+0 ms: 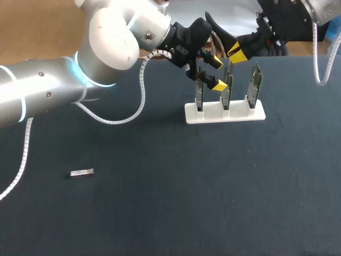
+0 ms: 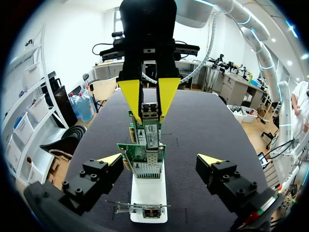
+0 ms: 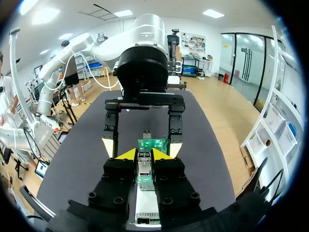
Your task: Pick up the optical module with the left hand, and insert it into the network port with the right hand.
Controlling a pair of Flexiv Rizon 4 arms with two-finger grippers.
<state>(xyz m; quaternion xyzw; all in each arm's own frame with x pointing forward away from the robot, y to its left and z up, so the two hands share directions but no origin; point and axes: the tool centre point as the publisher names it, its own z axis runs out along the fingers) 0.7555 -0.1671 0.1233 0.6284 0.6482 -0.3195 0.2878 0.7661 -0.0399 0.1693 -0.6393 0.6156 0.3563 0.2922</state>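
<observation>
**Item: optical module [image 2: 149, 110].** As I read it, a small metal-cased block. It is clamped from two sides by the fingers [image 2: 129, 94] of my right gripper [image 3: 145, 154]. It sits at the top of one of the network cards [image 1: 256, 80] standing upright in the white rack [image 1: 224, 114]. I cannot tell which card, nor how far in it is seated.

**Handling (my judgement).** Light and rigid, with smooth sides, so it is liable to twist or slip in the fingers. The connector end and the card's port are delicate. It is best held across the long flat sides towards the rear, leaving the nose free. The push must run straight along the port, since a thin card in a slot may flex or tip the rack.

**Left gripper [image 2: 161, 157].** Fingers spread and holding nothing. They straddle a card close in front of the right gripper.

**Second module [image 1: 82, 173].** Lies flat on the bench [image 1: 160, 202], well apart from the rack, toward my left.

**Room.** The two grippers face each other closely over the rack, with card edges on either side. The bench's far edge runs near behind the rack. I judge that each arm's safest exit is upward and back along its own line.
</observation>
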